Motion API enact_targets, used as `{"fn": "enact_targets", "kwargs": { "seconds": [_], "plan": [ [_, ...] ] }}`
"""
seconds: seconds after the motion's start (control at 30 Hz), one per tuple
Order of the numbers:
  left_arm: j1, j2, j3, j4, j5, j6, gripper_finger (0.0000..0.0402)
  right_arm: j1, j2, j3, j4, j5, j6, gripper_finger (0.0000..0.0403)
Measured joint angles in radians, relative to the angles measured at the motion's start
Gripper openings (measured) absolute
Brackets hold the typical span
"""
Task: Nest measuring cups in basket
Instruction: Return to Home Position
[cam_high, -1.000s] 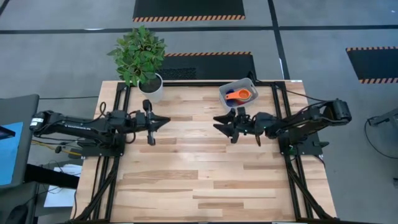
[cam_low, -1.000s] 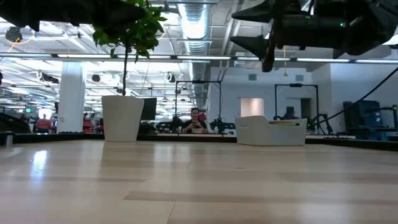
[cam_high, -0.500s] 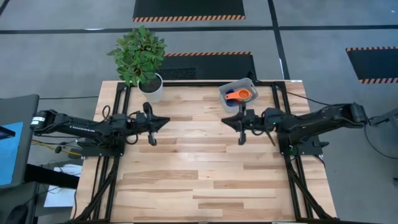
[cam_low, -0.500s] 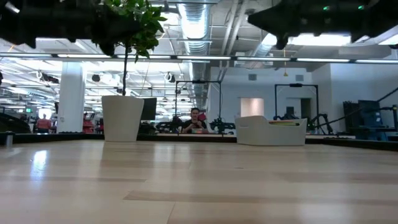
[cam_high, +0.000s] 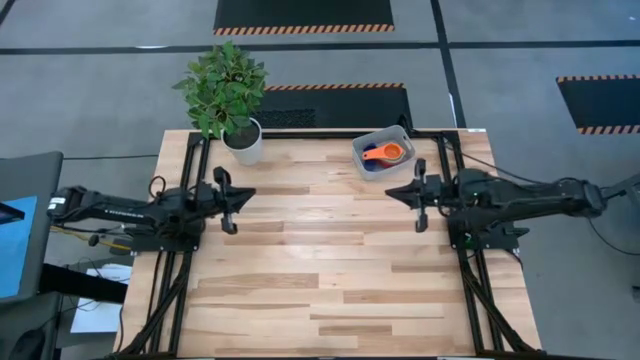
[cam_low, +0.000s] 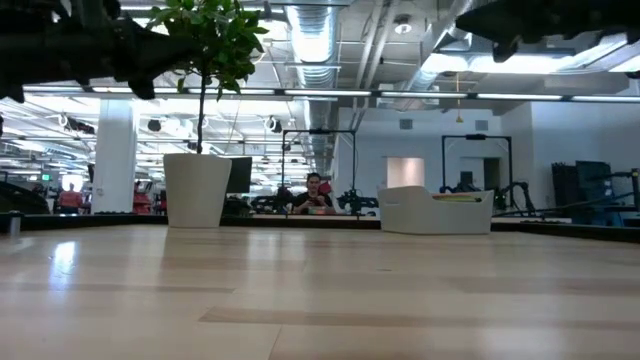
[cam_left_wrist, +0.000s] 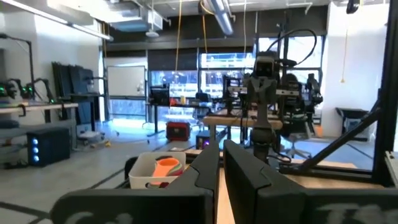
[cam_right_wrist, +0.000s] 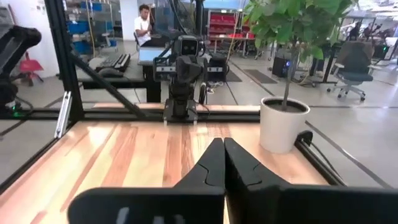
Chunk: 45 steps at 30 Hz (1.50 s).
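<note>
Both arms stretch inward and are held level, pointing at each other and well apart. The left gripper (cam_high: 244, 193) and the right gripper (cam_high: 392, 192) each have their fingers pressed together.

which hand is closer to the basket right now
Right. The right hand hangs close by the basket; the left hand is across the table, nearer the plant pot.

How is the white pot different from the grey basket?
The white pot is round; the basket is rectangular. The pot holds a leafy plant; the basket holds measuring cups, orange showing on top. The pot stands on the table's left side, the basket on its right. Both sit at the table's far edge.
</note>
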Motion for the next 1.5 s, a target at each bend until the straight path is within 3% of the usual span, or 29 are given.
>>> {"fn": "enact_targets", "kwargs": {
  "seconds": [0.4,0.73,1.0,1.13,1.5],
  "plan": [
    [0.000,-0.199,-0.003,-0.207,-0.001,0.040,0.0013,0.054,-0.241,-0.008,-0.292,-0.018,0.027,0.0006],
    [0.000,-0.233,-0.004,-0.267,-0.011,0.034,0.0013,0.145,-0.586,-0.178,-0.353,-0.026,0.109,0.0008],
    [0.000,-0.233,-0.004,-0.262,-0.040,0.004,0.0013,0.167,-0.554,-0.217,-0.331,0.053,0.134,0.0008],
    [0.000,-0.232,-0.005,-0.281,-0.061,-0.020,0.0013,0.166,-0.563,-0.262,-0.204,0.052,0.073,0.0005],
    [0.000,-0.232,-0.005,-0.311,-0.061,-0.041,0.0013,0.163,-0.577,-0.295,-0.212,0.055,0.087,0.0005]
  ]
}}
